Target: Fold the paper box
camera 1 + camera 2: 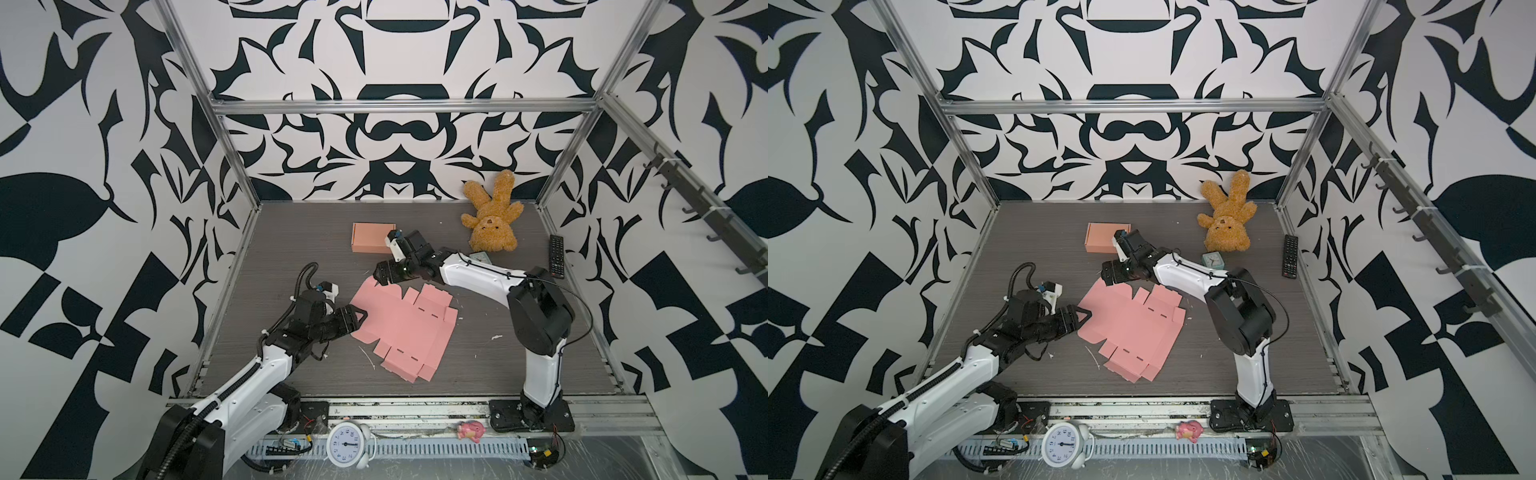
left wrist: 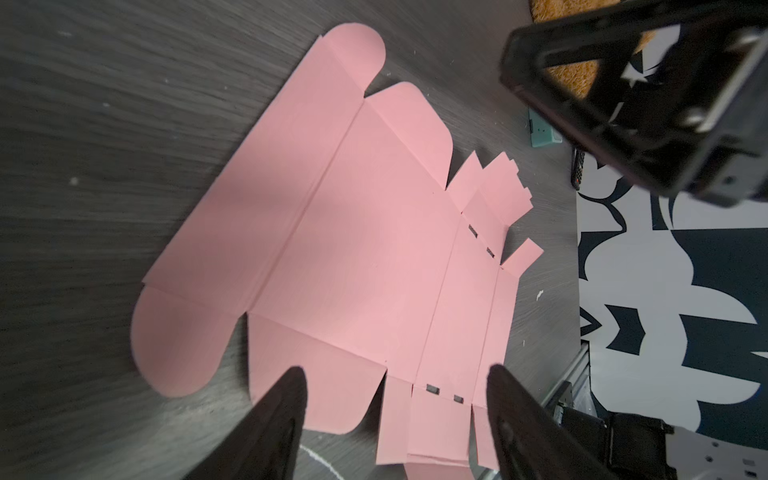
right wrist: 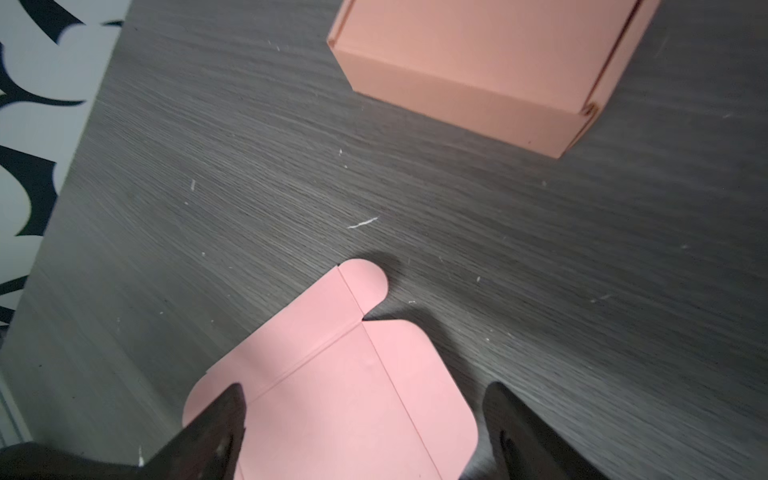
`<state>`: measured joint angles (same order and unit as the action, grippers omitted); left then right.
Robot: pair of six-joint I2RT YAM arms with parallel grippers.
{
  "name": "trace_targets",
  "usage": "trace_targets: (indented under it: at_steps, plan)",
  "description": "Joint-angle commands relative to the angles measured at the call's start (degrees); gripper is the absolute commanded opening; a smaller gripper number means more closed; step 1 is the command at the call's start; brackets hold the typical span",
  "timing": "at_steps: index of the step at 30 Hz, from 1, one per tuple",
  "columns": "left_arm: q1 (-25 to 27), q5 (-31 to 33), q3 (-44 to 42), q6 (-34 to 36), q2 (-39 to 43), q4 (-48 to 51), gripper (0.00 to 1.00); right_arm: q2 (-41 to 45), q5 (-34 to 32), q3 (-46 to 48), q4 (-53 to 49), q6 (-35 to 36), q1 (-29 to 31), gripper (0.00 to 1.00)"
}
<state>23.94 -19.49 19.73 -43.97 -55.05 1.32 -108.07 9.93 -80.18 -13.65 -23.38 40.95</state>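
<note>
1. On the front rail, on the near side of the pink blank (image 1: pixel 399 328), sit a white alarm clock (image 1: pixel 346 444) and a small pink toy (image 1: pixel 471 430). Both are well apart from the blank and look like clutter, not part of the job.
2. At the blank's left edge hovers the left gripper (image 1: pixel 358 319), jaws spread wide and holding nothing. I judge it is there to pin or lift that side.
3. The blank itself lies unfolded on the grey table (image 1: pixel 291 249), every flap down, so the folding has not yet begun. In the left wrist view the slotted end panels lie between that gripper's jaws (image 2: pixel 395 374); I cannot tell whether they touch the paper.
4. Over the blank's far corner hangs the right gripper (image 1: pixel 384 276), jaws also wide and empty. In its wrist view (image 3: pixel 365 388) the rounded side flap lies between the jaws and the small round tab just ahead of them. It seems lined up to raise that flap while the other arm steadies the sheet.
5. Beyond the blank's far corner stands a folded box (image 1: pixel 372 239), closed, perhaps showing the finished shape.
6. Farthest from the blank, to its far right, lie a teddy bear (image 1: pixel 492 220) and a remote (image 1: pixel 557 255), clear of both arms.
</note>
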Motion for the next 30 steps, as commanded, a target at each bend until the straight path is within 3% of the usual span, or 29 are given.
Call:
trace_targets:
  at_steps: [1,11,19,30]
  plan:
    - [-0.22,-2.66,2.26,2.72,-1.31,1.11,0.71,6.95,-2.84,3.36,-2.37,1.40,0.10,0.91]
    - [-0.17,-7.45,7.32,7.47,-8.38,0.47,0.72,30.86,-10.43,22.43,-11.77,-0.73,0.08,0.92]
    - [0.77,-9.43,8.64,7.93,-12.04,-2.73,0.72,47.24,-9.73,36.59,-16.77,-7.79,0.08,0.93]
    - [3.36,-9.67,9.79,8.28,-14.89,-5.48,0.73,47.16,-5.79,44.92,-14.31,-11.49,-0.17,0.92]
